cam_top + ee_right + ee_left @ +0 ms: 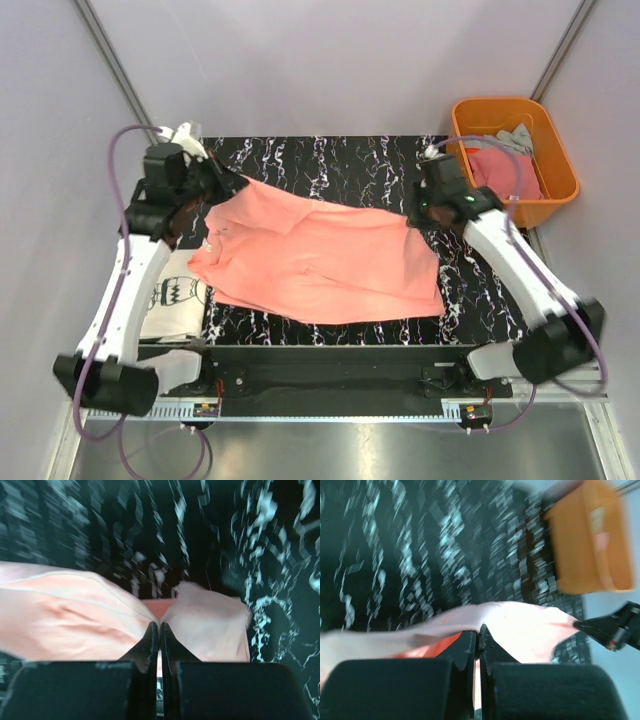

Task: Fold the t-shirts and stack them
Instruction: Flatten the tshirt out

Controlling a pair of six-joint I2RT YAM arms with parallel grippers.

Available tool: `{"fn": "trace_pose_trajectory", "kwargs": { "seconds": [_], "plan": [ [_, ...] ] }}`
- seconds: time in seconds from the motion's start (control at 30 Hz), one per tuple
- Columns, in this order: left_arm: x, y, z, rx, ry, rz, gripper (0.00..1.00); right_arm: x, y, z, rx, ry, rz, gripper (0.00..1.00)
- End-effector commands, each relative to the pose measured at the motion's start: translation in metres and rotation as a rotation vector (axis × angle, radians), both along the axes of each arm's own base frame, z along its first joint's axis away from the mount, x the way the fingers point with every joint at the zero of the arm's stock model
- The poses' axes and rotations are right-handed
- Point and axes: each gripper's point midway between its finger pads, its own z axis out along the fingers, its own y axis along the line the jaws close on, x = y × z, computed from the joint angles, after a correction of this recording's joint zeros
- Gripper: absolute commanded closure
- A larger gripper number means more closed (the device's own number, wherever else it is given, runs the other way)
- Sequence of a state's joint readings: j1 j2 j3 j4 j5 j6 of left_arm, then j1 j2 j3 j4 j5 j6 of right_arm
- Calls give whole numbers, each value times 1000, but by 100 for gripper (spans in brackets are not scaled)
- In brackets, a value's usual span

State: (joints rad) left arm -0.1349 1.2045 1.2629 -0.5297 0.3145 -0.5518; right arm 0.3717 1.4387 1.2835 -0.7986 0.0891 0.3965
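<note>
- The pink tee [320,260] is laid unfolded mid-tabletop [330,160].
- Its far corners are pinched by the left end effector [228,183] at 10 o'clock and the right end effector [418,213] at 2.
- A white tee [175,300] appears folded at 8 o'clock; other tees [503,162] are left in the tub [495,103].

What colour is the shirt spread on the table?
A plain salmon pink t-shirt, clearest in the top external view.

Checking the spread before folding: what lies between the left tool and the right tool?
The salmon-pink t-shirt stretches from left tool to right tool, shown in the top view.
</note>
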Motion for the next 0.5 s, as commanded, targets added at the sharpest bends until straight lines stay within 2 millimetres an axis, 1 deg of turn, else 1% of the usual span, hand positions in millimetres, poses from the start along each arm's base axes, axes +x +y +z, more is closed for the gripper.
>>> {"fn": "trace_pose_trajectory", "kwargs": {
  "seconds": [0.0,0.03,0.07,0.1,0.13,0.17,0.2,0.23,0.27,0.3,0.33,0.37,0.4,0.43,0.47],
  "plan": [
    [-31,-8,117,-77,-329,-69,100,-17,-18,106,38,-267,-13,100],
    [-41,-9,142,-87,-392,-77,100,-26,-23,140,57,-349,-6,100],
    [-54,-9,160,-92,-443,-88,100,-31,-26,156,64,-388,-2,100],
    [-62,-11,172,-99,-474,-102,100,-37,-28,173,74,-429,4,100],
    [-75,-10,197,-111,-536,-108,100,-48,-31,203,98,-510,15,100],
    [-84,-11,209,-119,-571,-116,100,-54,-33,218,110,-548,23,100],
    [-98,-9,227,-131,-619,-117,100,-60,-35,230,119,-582,26,100],
    [-108,-9,240,-133,-659,-121,100,-73,-39,253,140,-645,37,100],
    [-129,-4,268,-137,-739,-117,100,-80,-40,262,152,-674,44,100],
    [-139,-2,279,-139,-776,-114,100,-87,-41,270,162,-698,52,100],
    [-148,2,291,-141,-810,-99,100,-99,-42,283,183,-736,71,100],
    [-169,6,312,-150,-877,-94,100,-105,-44,289,196,-755,70,100],
    [-177,9,321,-148,-909,-87,100,-111,-44,295,214,-774,75,100],
    [-186,13,331,-150,-939,-69,100,-121,-46,306,238,-807,76,100],
    [-199,17,345,-154,-984,-61,100,-126,-47,313,252,-825,72,100]
  ]
}}
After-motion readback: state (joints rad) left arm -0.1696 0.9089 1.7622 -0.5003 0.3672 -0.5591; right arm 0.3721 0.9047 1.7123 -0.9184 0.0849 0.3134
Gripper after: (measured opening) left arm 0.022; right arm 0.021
